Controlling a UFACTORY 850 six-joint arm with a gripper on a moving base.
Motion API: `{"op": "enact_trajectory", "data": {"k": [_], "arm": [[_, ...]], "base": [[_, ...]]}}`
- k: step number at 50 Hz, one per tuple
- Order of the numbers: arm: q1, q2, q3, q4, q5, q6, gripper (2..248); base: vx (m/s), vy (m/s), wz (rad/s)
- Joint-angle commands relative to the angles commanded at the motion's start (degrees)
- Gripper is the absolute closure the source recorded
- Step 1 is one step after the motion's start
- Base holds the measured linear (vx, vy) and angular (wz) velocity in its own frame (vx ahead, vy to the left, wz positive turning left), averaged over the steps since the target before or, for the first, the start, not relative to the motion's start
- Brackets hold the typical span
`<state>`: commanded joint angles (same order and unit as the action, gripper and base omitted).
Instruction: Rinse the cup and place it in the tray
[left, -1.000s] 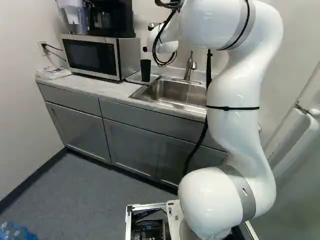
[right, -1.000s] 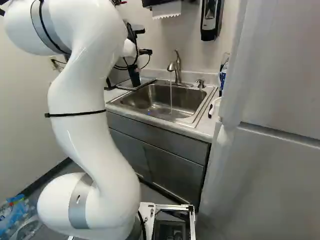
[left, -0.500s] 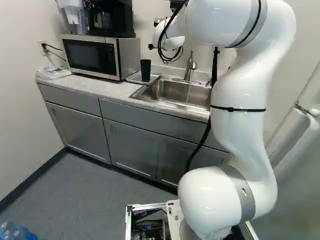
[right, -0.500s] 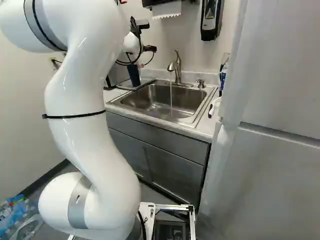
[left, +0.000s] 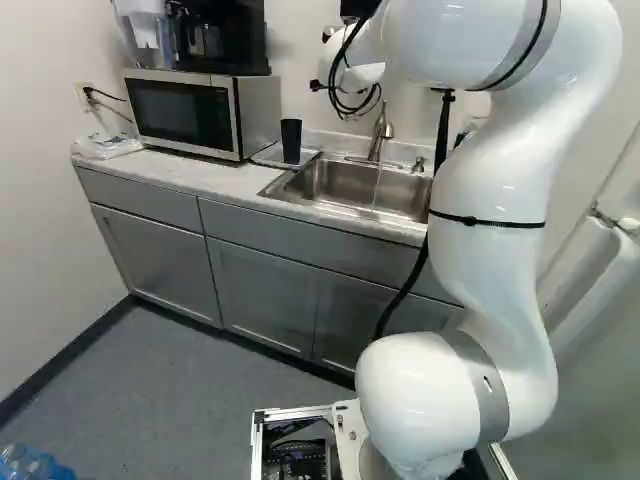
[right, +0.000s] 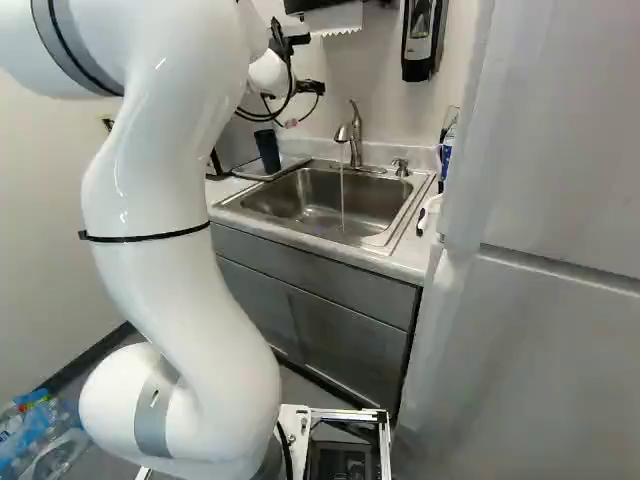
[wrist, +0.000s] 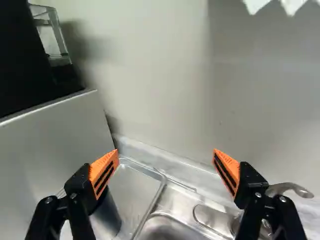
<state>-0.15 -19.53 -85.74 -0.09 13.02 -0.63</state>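
Observation:
My gripper (right: 291, 122) shows only in part beyond the wrist in the right base view, up and to the right of the cup (right: 267, 150). That dark cup (left: 291, 140) stands on the tray (left: 266, 156) between microwave and sink. In the wrist view the gripper (wrist: 166, 159) has its orange-padded fingers wide apart, nothing between them. One finger partly covers the cup (wrist: 106, 216), which appears below it on the tray (wrist: 131, 182). A thin stream of water falls from the faucet (right: 356, 135) into the sink (right: 300, 200).
A microwave (left: 185, 112) with a black appliance (left: 225, 38) on top stands left of the tray. A soap pump (right: 400, 167) is at the sink's back rim. Under the paper towel (right: 335, 18) is the wall; a soap dispenser (right: 420, 40) hangs beside it. A white fridge-like cabinet (right: 540, 200) rises at the right.
My arm has swung to the right in the left base view, its wrist shifting away from the cup. The cup has stayed in place on the tray; the base has not moved.

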Motion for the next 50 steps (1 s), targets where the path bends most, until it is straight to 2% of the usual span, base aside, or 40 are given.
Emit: {"op": "enact_trajectory", "data": {"k": [33,50], "arm": [[-4.6,2.6,0.4,0.0,-4.1,0.0,3],[-6.9,2.2,-0.1,0.0,-5.3,0.0,3]], "base": [[0.0,0.0,0.0],[0.0,0.0,0.0]]}}
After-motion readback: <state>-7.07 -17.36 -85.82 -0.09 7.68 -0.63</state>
